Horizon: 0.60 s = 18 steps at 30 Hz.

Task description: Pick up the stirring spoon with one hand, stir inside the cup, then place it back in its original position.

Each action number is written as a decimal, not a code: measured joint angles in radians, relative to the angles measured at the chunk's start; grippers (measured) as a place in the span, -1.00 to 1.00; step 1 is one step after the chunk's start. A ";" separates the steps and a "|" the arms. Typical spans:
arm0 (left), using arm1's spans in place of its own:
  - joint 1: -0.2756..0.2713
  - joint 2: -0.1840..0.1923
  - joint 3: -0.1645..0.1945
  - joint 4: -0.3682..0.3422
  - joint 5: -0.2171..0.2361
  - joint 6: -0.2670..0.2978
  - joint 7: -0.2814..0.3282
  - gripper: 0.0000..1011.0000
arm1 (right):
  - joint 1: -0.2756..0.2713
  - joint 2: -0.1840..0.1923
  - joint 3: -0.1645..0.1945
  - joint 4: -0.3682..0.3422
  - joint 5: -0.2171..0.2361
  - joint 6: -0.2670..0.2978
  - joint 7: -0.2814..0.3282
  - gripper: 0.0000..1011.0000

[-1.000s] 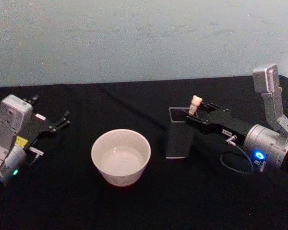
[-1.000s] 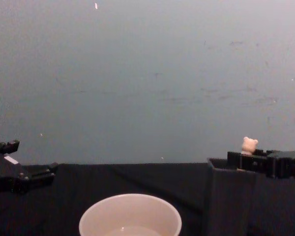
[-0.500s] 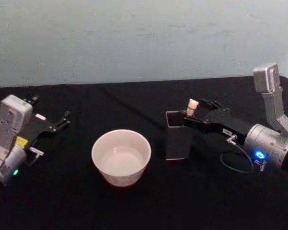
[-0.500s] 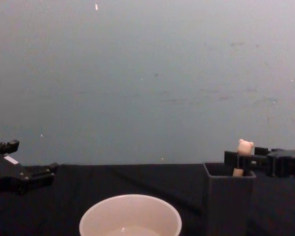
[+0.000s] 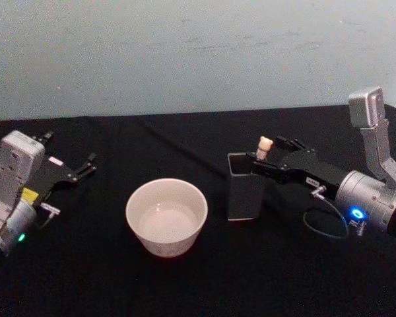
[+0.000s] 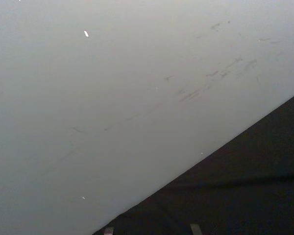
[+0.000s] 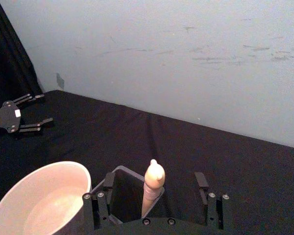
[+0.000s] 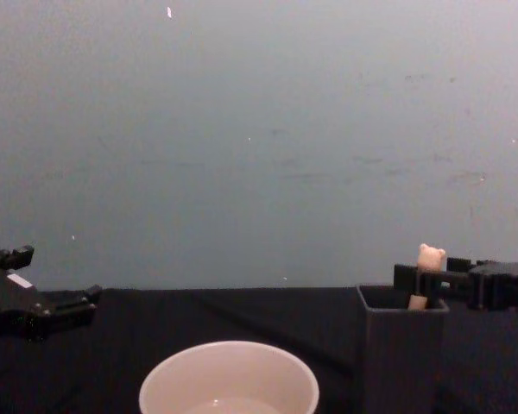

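Note:
The stirring spoon (image 5: pixel 264 146) stands in a dark grey square holder (image 5: pixel 244 195), and its bear-head top (image 8: pixel 429 259) pokes above the rim. My right gripper (image 5: pixel 269 156) reaches in from the right at the height of the spoon's handle. In the right wrist view it (image 7: pixel 154 180) is open, with one finger on each side of the cream handle (image 7: pixel 153 183) and a gap on both sides. The wide cream-white cup (image 5: pixel 166 214) sits left of the holder. My left gripper (image 5: pixel 87 165) rests open at the far left of the table.
A black cloth covers the table (image 5: pixel 198 284), and a pale wall stands close behind it. The cup and the holder are a short gap apart. A thin cable loops on the cloth beside my right wrist (image 5: pixel 323 224).
A second ago the holder leaned; it has settled upright, slightly to the left, with the spoon. Almost nothing has moved in the last half second. The left arm is still.

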<state>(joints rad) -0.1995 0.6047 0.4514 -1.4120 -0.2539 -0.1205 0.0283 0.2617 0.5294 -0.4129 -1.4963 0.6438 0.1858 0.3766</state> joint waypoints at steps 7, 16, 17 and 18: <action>0.000 0.000 0.000 0.000 0.000 0.000 0.000 0.98 | -0.007 -0.008 0.016 -0.008 -0.003 -0.012 -0.006 0.98; 0.000 0.000 0.000 0.000 0.000 0.000 0.000 0.98 | -0.046 -0.093 0.099 -0.052 -0.089 -0.182 -0.175 0.98; 0.000 0.000 0.000 0.000 0.000 0.000 0.000 0.98 | -0.048 -0.104 0.103 -0.052 -0.112 -0.206 -0.201 0.98; 0.000 0.000 0.000 0.000 0.000 0.000 0.000 0.98 | -0.052 -0.123 0.108 -0.048 -0.158 -0.246 -0.250 0.98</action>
<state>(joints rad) -0.1995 0.6047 0.4514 -1.4120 -0.2539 -0.1205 0.0283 0.2097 0.4069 -0.3050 -1.5446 0.4859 -0.0607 0.1268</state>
